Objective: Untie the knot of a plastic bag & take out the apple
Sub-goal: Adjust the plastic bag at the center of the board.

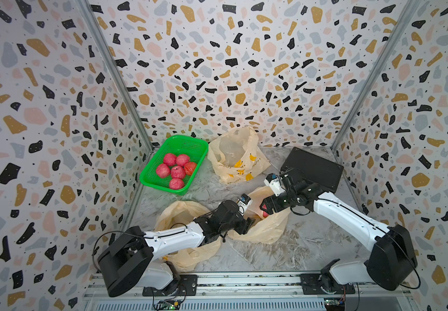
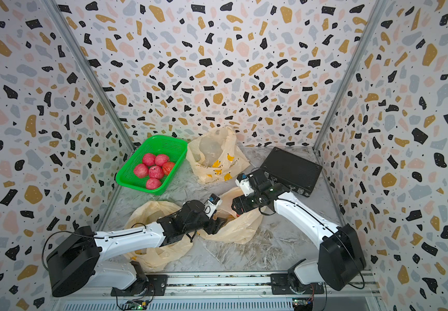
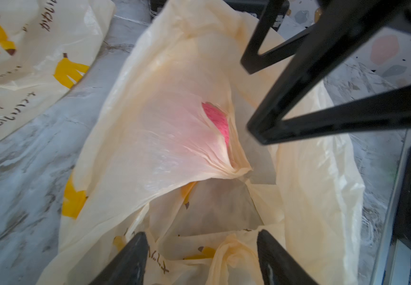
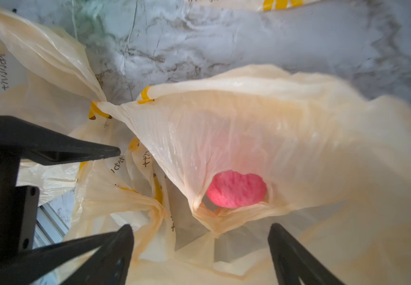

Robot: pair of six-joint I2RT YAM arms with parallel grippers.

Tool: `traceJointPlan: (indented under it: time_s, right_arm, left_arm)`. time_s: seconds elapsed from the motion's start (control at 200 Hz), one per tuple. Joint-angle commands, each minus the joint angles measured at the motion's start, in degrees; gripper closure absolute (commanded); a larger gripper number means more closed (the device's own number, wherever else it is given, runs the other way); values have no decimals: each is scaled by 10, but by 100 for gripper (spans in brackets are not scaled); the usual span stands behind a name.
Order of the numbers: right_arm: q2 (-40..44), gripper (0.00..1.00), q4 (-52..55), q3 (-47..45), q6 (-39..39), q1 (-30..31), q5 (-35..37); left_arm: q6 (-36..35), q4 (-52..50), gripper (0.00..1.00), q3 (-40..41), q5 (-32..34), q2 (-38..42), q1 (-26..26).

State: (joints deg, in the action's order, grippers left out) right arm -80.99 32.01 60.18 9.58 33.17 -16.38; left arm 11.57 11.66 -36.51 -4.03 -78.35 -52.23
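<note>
Left arm outstretched, fingers apart, over bag

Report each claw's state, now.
Left claw: open, holding nothing.
Right claw: open, holding nothing.

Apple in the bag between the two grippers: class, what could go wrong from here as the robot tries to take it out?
1. Only a patch of the apple shows through a narrow opening in the bag; the open right gripper may well pinch film instead of fruit.
2. The left gripper is open too, so nothing holds the bag; it could lift with the apple.
3. Both grippers crowd the same opening and might collide.
</note>
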Motion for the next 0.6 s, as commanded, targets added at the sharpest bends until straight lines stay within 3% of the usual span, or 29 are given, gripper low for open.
traceJointPlan:
  time_s: [0.0, 0.23, 0.33, 0.596]
  right_arm:
    - [-11, 13, -27, -4, -13, 10, 14]
    - [-72, 12, -53, -15, -13, 37, 31]
    - [-84, 17, -63, -21, -5, 39, 61]
    - [-90, 57, -41, 18, 4, 39, 116]
  left_arm:
    - [-12, -1, 29, 0, -30, -17, -16]
    - [-25, 9, 29, 0, -21, -56, -42]
    - [-30, 9, 28, -7, -20, -70, -44]
    - [-30, 9, 28, 0, -12, -107, -48]
